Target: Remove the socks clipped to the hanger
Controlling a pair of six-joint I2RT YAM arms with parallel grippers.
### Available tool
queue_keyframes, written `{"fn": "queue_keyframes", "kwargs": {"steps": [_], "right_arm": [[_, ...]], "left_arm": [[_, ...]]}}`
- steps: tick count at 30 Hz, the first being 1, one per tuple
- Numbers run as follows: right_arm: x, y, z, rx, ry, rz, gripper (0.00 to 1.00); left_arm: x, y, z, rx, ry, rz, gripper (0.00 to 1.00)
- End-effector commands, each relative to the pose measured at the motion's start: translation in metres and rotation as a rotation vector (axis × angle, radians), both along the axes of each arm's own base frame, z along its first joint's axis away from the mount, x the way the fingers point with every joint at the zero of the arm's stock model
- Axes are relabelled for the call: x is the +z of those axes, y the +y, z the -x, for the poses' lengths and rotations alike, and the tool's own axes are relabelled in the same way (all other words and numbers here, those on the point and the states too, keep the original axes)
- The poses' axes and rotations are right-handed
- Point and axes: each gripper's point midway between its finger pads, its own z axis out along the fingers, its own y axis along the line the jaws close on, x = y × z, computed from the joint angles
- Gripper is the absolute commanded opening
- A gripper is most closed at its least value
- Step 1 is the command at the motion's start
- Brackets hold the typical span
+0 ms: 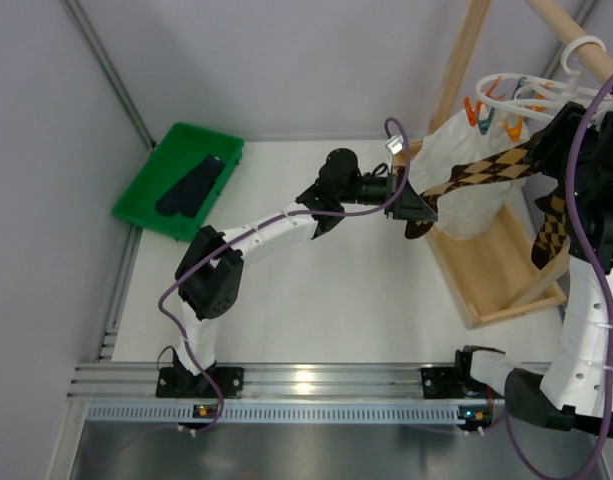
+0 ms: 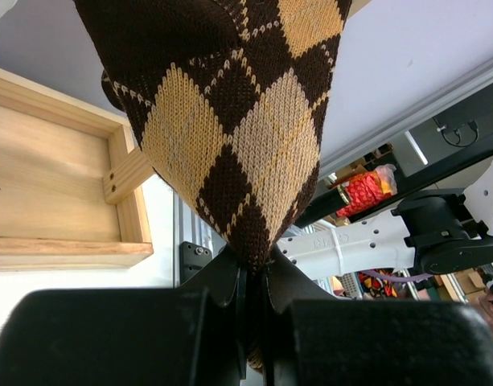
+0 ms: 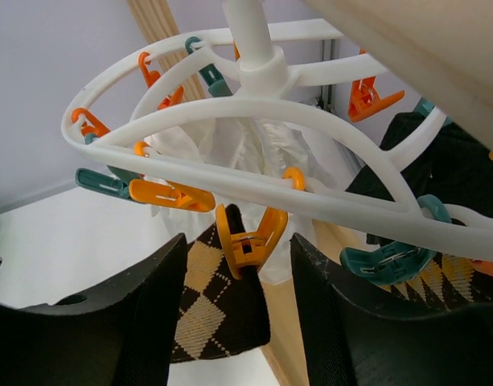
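grn tray (image 1: 181, 140), wood rack (image 1: 462, 60), wht cloth (image 1: 476, 210)

Bright, even light falls from overhead in all three of your views; shadows are faint. Top view: glare streaks the aluminium rail (image 1: 304, 381) at 6 o'clock. Left wrist: the argyle sock (image 2: 230, 137) is sharp, the black left gripper (image 2: 254, 277) at 6 o'clock blurs. Right wrist: pale beam (image 3: 423, 56) at 1 o'clock is soft.

The top camera looks down from behind. Left wrist faces an argyle sock (image 2: 230, 137), right wrist looks slightly down at the hanger (image 3: 258, 68), both close; overhead shows both upper right.
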Motion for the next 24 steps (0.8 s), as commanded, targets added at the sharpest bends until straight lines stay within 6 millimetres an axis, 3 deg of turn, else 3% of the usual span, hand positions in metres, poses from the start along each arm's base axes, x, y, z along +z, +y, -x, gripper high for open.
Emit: {"fn": "queue_keyframes", "kwargs": {"steps": [1, 12, 24], "right_arm": [[0.028, 0.000, -0.006, 0.003, -0.120, 0.023, 0.51], [0.022, -0.002, -0.017, -0.012, -0.130, 0.007, 0.42], [0.026, -0.010, -0.012, -0.060, -0.150, 0.013, 0.37]], "left_arm": [[0.052, 0.013, 0.012, -0.022, -0.094, 0.098, 0.02], [0.051, 0.014, 0.013, -0.025, -0.092, 0.097, 0.02], [0.049, 0.013, 0.012, -0.026, -0.084, 0.093, 0.02]]}}
